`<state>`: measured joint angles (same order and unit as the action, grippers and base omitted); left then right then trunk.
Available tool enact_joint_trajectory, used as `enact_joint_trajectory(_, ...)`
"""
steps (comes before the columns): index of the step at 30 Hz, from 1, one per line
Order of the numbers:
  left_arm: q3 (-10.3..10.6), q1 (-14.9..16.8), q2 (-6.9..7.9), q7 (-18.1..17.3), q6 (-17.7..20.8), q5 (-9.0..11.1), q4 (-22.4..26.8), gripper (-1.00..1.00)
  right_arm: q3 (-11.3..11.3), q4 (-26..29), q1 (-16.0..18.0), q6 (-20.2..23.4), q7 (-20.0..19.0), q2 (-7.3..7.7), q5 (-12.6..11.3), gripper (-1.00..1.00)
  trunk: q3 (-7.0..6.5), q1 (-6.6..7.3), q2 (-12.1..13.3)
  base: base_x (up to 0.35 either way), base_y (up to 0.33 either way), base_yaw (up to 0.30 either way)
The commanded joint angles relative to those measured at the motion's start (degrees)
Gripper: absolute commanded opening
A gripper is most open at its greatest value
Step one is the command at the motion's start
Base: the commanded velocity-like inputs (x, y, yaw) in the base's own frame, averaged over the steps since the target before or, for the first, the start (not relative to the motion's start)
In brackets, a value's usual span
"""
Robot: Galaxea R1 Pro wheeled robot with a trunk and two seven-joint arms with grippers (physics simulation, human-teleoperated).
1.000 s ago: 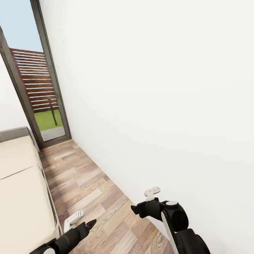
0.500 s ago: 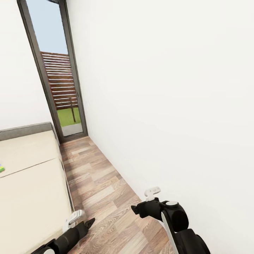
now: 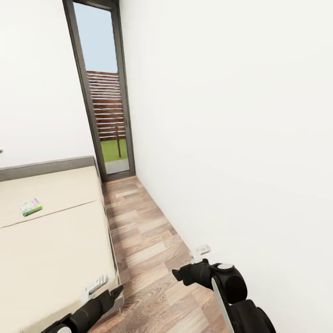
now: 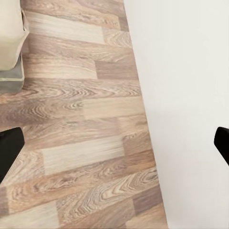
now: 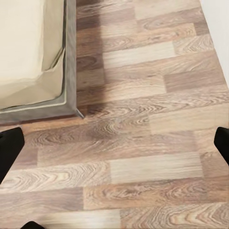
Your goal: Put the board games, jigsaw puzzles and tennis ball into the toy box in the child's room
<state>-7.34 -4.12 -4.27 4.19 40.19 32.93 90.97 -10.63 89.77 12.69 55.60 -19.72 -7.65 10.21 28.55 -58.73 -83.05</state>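
Head view looks along a narrow strip of wood-plank floor [image 3: 143,231] between a plain white wall [image 3: 240,129] on the right and the wide beige two-section bed [image 3: 51,240] on the left, with its grey padded headboard [image 3: 46,167] at the far end. Far off stands a tall dark-framed glass door [image 3: 105,88] giving onto sky, a slatted fence and grass. On the far mattress section, towards the left, lies a small flat green-edged printed board game [image 3: 30,206] (too small to read its cover). Low in this view the left gripper [image 3: 104,289] hangs over the near bed corner and the right gripper [image 3: 192,263] over the floor beside the wall; neither holds anything.

Left wrist view shows what the head camera cannot: its two black fingertips [image 4: 10,151] set wide apart, with planks and white wall between them. Right wrist view likewise has black fingertips [image 5: 9,149] spread wide over the floor, near the grey corner of the bed frame [image 5: 67,107].

Compared with half a second ago, the head camera has turned left: door and bed sit further right in the picture, and the game, then cut by the left edge, is now whole.
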Motion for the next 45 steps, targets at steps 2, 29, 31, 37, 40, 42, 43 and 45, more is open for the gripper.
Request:
enact_joint_trajectory(2, -0.10, -0.14, -0.04, 0.51, 0.22, 0.66, 0.09, 1.00, 0.00, 0.04, 0.02, 0.21, -0.65, 0.16, 0.60, 1.00, 0.06, 0.00, -0.03, 0.000, 0.000, 0.275)
enact_joint_trajectory(29, -9.19, -2.23, -0.66, -0.13, -4.02, 2.70, 0.56, 1.00, -0.44, -2.27, 0.57, 1.08, -1.03, 2.23, 0.01, 1.00, 0.09, 0.00, -0.03, 0.000, 0.000, 0.064)
enact_joint_trajectory(31, -9.66, -2.35, -0.66, -0.16, -4.33, 3.50, 0.59, 1.00, -0.40, -2.26, 0.59, 1.10, -1.03, 2.24, 0.00, 1.00, 0.10, 0.00, -0.03, 0.000, 0.000, 0.169)
enact_joint_trajectory(37, -10.75, -2.63, -0.47, -0.21, -5.06, 7.02, 0.60, 1.00, -0.32, -2.29, 0.64, 1.20, -1.02, 2.27, -0.01, 1.00, 0.10, 0.00, -0.03, 0.000, 0.000, 0.219)
enact_joint_trajectory(40, -10.97, -2.70, -0.41, -0.20, -5.24, 8.27, 0.49, 1.00, -0.30, -2.28, 0.65, 1.26, -1.02, 2.28, -0.01, 1.00, 0.10, 0.00, -0.03, 0.000, 0.000, 0.253)
enact_joint_trajectory(42, -11.00, -2.72, -0.39, -0.17, -5.32, 8.71, 0.43, 1.00, -0.29, -2.29, 0.65, 1.28, -1.04, 2.28, -0.01, 1.00, 0.10, 0.00, -0.03, 0.000, 0.000, 0.262)
enact_joint_trajectory(43, -11.01, -2.74, -0.37, -0.15, -5.39, 9.07, 0.40, 1.00, -0.29, -2.28, 0.66, 1.29, -1.05, 2.28, -0.03, 1.00, 0.10, 0.00, -0.03, 0.000, 0.000, 0.267)
enact_joint_trajectory(45, -10.98, -2.76, -0.36, -0.08, -5.44, 9.34, 0.39, 1.00, -0.28, -2.27, 0.66, 1.30, -1.05, 2.28, -0.03, 1.00, 0.10, 0.00, -0.03, 0.000, 0.000, 0.271)
